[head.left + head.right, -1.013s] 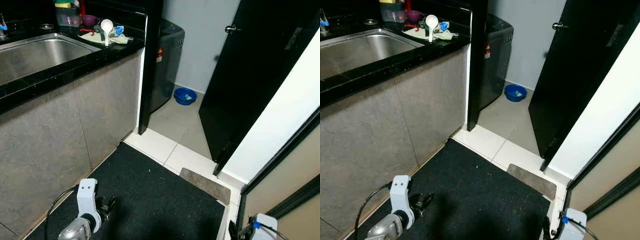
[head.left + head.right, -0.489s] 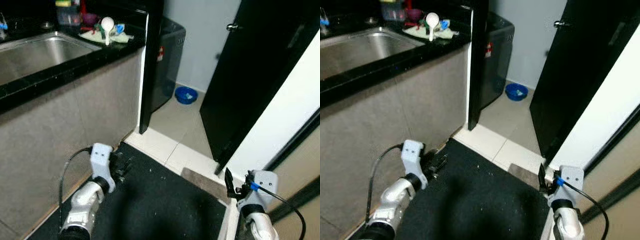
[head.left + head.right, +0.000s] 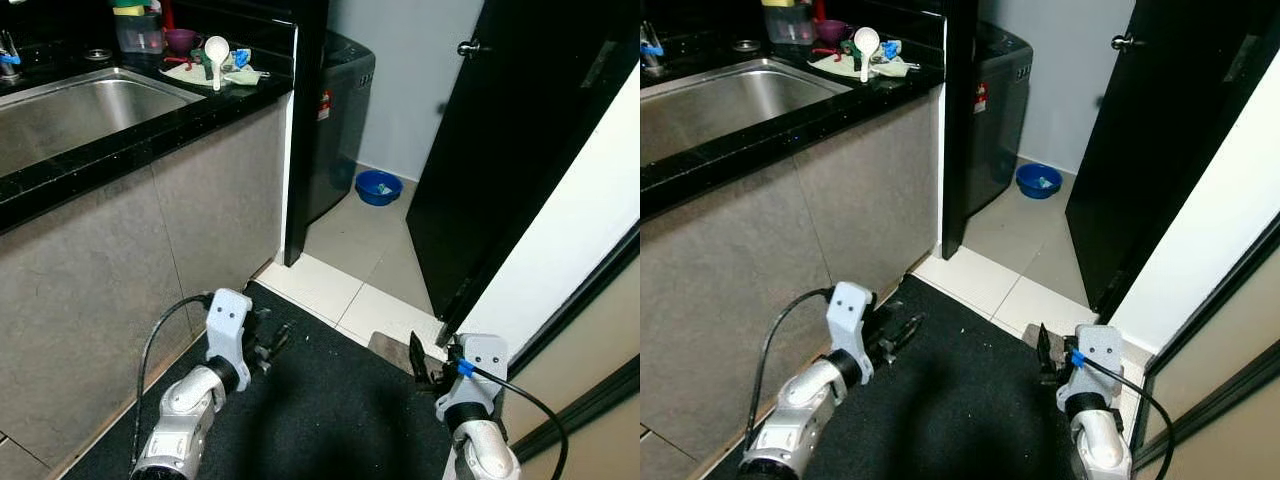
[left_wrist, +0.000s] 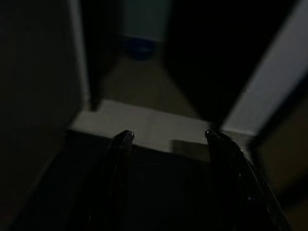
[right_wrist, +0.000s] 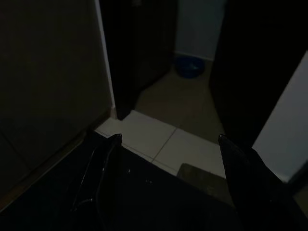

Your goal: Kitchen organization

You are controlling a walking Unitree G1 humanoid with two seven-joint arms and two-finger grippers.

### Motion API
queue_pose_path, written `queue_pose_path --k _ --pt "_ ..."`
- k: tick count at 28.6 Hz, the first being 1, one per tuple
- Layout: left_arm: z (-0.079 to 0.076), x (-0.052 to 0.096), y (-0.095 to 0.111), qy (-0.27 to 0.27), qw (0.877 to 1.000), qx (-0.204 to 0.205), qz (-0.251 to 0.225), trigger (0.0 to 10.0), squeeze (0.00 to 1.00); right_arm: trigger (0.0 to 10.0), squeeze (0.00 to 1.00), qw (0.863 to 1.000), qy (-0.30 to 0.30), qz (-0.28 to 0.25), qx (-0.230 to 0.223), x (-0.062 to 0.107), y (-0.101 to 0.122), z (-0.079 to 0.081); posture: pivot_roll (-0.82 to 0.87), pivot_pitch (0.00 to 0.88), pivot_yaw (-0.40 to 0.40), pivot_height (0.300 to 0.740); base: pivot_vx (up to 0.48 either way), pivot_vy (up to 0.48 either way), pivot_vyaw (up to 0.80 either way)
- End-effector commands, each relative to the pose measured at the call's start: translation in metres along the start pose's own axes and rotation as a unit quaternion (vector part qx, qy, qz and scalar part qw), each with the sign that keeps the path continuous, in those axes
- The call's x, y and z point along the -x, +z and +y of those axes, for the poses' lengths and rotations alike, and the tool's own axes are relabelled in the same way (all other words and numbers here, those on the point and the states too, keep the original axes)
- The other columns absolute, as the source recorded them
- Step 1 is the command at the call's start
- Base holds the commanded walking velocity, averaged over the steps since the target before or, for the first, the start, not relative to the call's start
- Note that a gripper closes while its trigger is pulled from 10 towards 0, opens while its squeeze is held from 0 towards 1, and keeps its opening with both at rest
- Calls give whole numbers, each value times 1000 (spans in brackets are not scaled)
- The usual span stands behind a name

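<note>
Beside the sink (image 3: 70, 110) surface: both arms low, nothing held.
L gripper (image 3: 277, 337) & R gripper (image 3: 418, 358) jaws spread, empty, over black mat (image 3: 320, 420); clutter w/ white ladle (image 3: 214, 50) past sink, prob. next target.

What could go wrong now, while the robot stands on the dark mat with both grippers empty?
The left gripper hangs open close to the grey cabinet front; a swing could scrape it. The small brown mat lies loose at the black mat's edge, near the right gripper; a step there might slip. The blue bowl sits on the floor ahead and could be kicked.
</note>
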State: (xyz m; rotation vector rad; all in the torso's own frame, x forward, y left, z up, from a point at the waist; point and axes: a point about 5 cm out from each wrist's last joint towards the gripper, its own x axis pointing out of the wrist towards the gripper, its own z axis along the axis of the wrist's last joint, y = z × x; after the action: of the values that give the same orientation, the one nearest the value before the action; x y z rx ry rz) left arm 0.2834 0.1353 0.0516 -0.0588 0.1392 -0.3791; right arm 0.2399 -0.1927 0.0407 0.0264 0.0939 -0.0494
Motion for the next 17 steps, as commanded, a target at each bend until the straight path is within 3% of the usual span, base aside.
queue_pose_path --k 1,6,13,17 --pt "0 -1 -2 17 1000 -9 11 10000 0 10000 0 1000 5 5 -5 -3 1 2 28 0 -66 740 0 0 800" --pt "5 -5 0 47 998 -28 10 10000 0 10000 0 1000 20 6 -11 -5 2 7 37 0 -67 740 0 0 785" --pt "5 -5 -2 49 997 -46 21 10000 0 10000 0 1000 23 12 -10 -6 1 9 36 0 -60 740 0 0 777" --pt "-4 -8 1 27 995 -92 15 10000 0 10000 0 999 25 18 -19 -6 1 10 34 0 -55 740 0 0 777"
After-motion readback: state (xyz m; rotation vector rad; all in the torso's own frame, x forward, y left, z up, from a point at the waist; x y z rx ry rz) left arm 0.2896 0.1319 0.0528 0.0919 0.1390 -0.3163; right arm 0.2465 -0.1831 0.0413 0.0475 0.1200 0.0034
